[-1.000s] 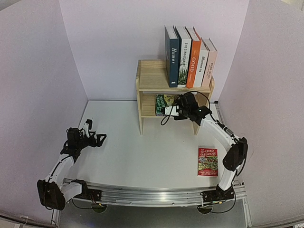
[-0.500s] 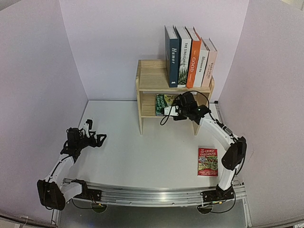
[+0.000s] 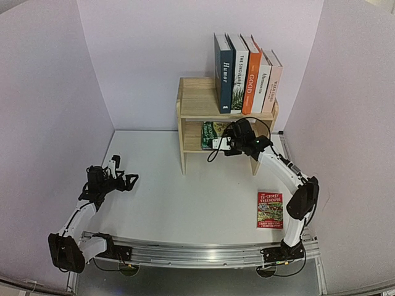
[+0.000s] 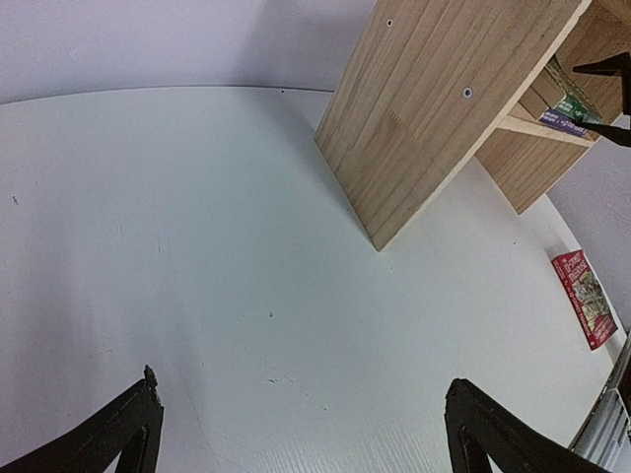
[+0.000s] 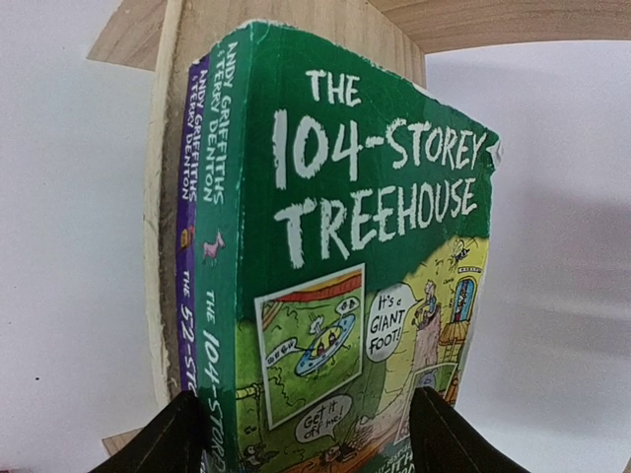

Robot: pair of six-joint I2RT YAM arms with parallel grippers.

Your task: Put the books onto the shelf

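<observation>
The right gripper (image 5: 308, 394) is open at the green book (image 5: 345, 246), with one finger at its spine and the other above its cover, inside the lower tier of the shelf (image 3: 196, 102); a purple book (image 5: 187, 207) lies flat beneath the green one, and I cannot tell if the finger at the spine touches it too. On the top tier five large books (image 3: 247, 74) stand upright, side by side; a red book (image 3: 270, 209) lies flat on the surface (image 4: 197, 246), near the base of the right arm, not yet shelved. The left gripper (image 4: 301, 379) is wide open and empty, over the surface, well apart from the shelf.

I judge the step in hand to be the placing of the green book; the next move calls for drawing straight back, so that neither paperback is pulled along; after this the red book needs a grip at one edge.
</observation>
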